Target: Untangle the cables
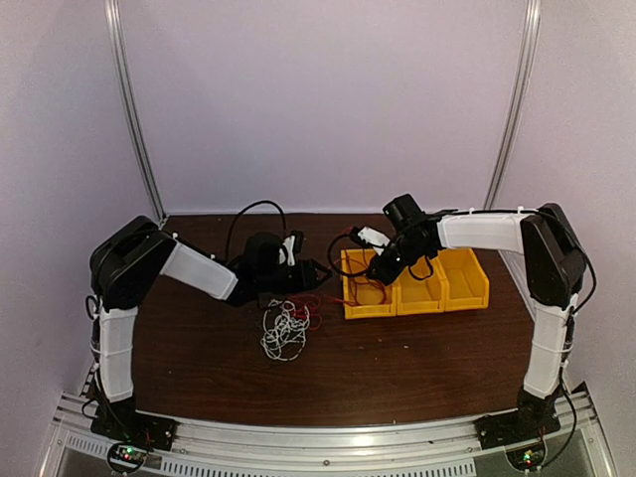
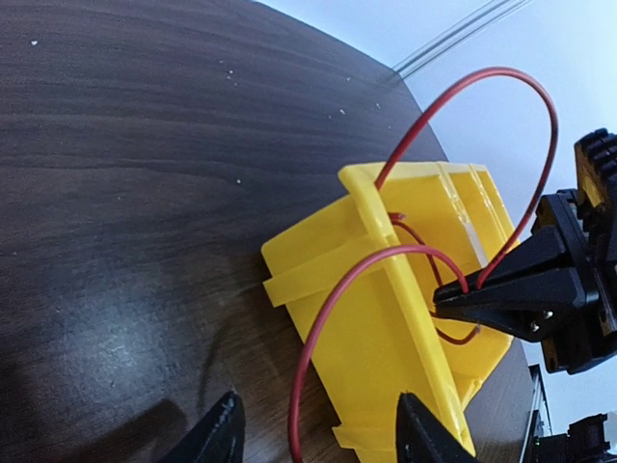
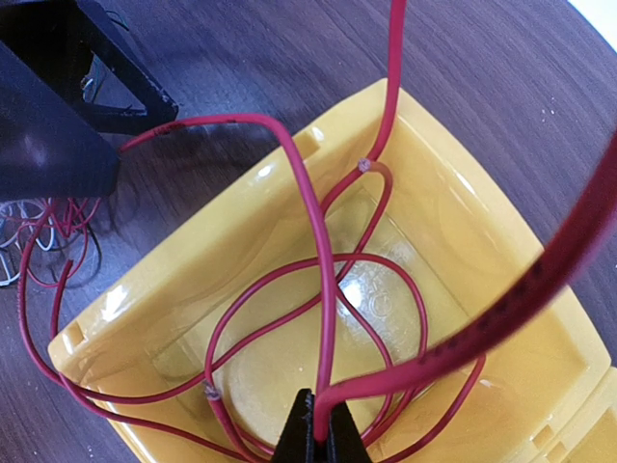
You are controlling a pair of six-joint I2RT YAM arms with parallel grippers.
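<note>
The right gripper (image 3: 312, 420) pinches the red cable (image 3: 324, 280) over the yellow bin (image 3: 468, 188), the left gripper (image 2: 318, 420) is spread wide, and next the red likely needs pulling from the white cable (image 1: 281, 334).

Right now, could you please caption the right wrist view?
Right gripper pinches the red cable above loops lying in the yellow bin.
</note>
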